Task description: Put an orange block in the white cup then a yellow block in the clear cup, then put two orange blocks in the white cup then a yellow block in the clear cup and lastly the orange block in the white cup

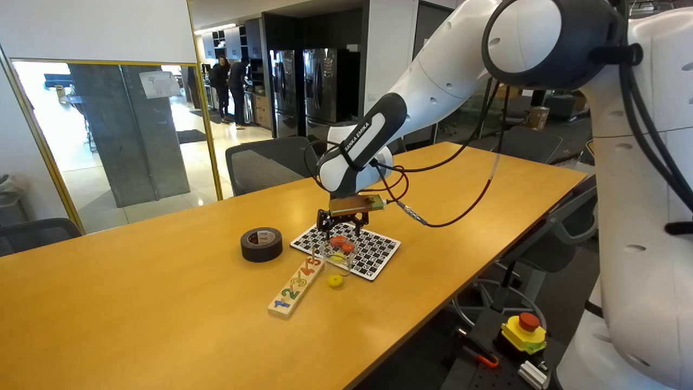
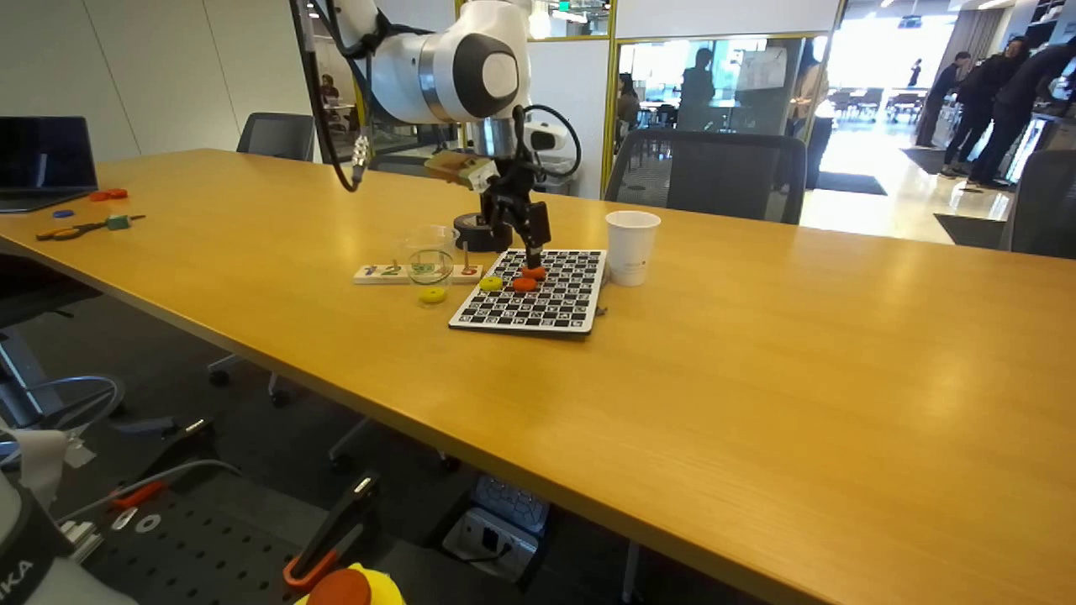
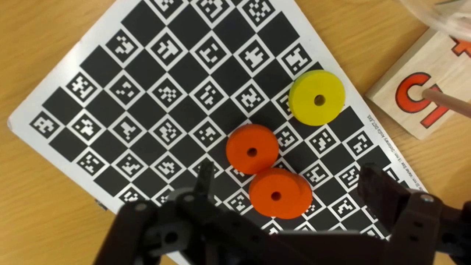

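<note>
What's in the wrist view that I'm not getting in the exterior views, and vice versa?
Only the wrist view: small print on the checkered board. Only the exterior views: the tape roll, the robot arm and a yellow block off the board, plus, in an exterior view, the white cup. Shared: the open gripper, orange blocks, the board, the yellow block on it and the numbered strip.
</note>
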`<state>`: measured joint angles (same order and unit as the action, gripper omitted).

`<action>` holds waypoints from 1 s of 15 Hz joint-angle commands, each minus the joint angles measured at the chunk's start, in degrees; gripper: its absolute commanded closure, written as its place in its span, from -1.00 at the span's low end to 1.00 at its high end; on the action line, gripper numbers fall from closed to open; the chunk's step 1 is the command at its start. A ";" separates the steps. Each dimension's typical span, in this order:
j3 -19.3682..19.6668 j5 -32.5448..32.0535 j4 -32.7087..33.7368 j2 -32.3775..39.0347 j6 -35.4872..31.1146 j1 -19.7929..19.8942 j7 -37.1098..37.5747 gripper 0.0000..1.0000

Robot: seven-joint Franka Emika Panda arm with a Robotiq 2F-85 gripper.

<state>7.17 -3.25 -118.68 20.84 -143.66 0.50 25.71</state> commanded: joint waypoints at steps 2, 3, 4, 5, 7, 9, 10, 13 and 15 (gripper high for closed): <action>1.83 -1.08 0.87 0.88 -1.77 -1.78 2.91 -1.00; 1.99 -1.06 0.99 1.11 -1.92 -1.85 3.04 -1.00; 2.17 -1.03 1.20 1.48 -2.06 -1.87 3.13 -1.00; 2.29 -0.90 1.42 1.84 -2.17 -1.78 3.08 -1.00; 2.57 -0.83 1.87 2.40 -2.27 -1.76 3.06 -1.00; 2.93 -0.91 2.63 3.13 -2.40 -1.84 3.12 -1.00; 3.11 -0.93 3.01 3.47 -2.49 -1.89 3.19 -1.00; 3.60 -0.94 4.24 4.40 -2.53 -2.01 3.32 -1.00; 3.81 -0.79 4.86 4.93 -2.42 -1.92 3.29 -1.00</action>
<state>9.67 -3.25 -115.84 24.47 -145.53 -0.37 27.59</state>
